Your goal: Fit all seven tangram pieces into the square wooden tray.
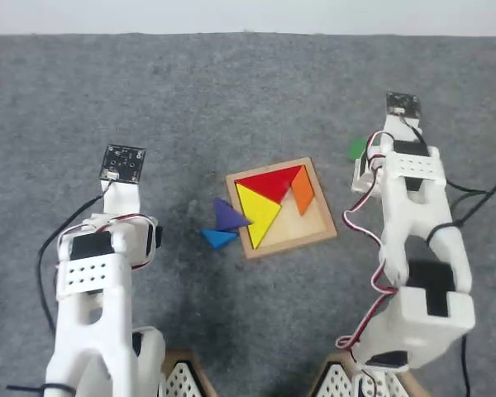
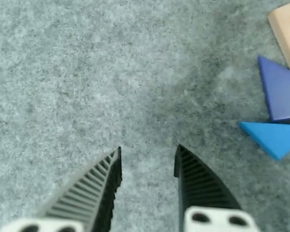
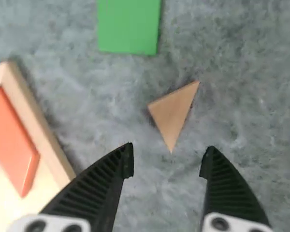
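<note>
The square wooden tray [image 1: 323, 229] lies mid-table with a red triangle [image 1: 270, 182], a yellow triangle [image 1: 259, 212] and an orange piece [image 1: 302, 189] inside. A purple triangle [image 1: 228, 215] and a small blue triangle [image 1: 218, 238] lie on the carpet by its left side; they also show as purple triangle [image 2: 282, 89] and blue triangle [image 2: 274, 137]. My left gripper [image 2: 147, 162] is open over bare carpet left of them. My right gripper [image 3: 166, 162] is open just short of a tan triangle [image 3: 173, 114], with a green piece [image 3: 128, 25] beyond and the tray's edge [image 3: 31, 125] beside it.
Grey carpet covers the whole table. The green piece [image 1: 357, 149] sits right of the tray, close to the right arm [image 1: 413, 215]. The left arm [image 1: 107, 248] stands at the left. Open carpet lies behind the tray and between the arms.
</note>
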Tool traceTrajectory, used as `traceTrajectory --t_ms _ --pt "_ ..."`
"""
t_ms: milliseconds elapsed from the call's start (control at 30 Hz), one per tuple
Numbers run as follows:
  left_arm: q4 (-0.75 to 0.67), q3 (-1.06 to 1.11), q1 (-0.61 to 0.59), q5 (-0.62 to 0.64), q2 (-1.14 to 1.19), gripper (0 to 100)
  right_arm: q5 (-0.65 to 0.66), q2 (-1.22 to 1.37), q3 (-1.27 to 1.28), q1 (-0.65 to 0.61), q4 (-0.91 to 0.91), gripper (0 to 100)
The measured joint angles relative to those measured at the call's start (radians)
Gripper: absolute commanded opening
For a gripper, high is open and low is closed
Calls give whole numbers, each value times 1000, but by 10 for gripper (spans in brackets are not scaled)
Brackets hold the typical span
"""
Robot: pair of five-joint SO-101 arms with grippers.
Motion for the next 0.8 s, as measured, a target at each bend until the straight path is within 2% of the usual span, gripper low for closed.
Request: traceTrajectory --t_ms 267,533,800 --pt "0 0 0 0 0 177 -78 112 -124 2 -5 214" --pt "0 0 0 0 0 177 -87 272 -267 0 46 213" --pt "0 0 0 0 0 177 -87 287 -299 0 92 212"
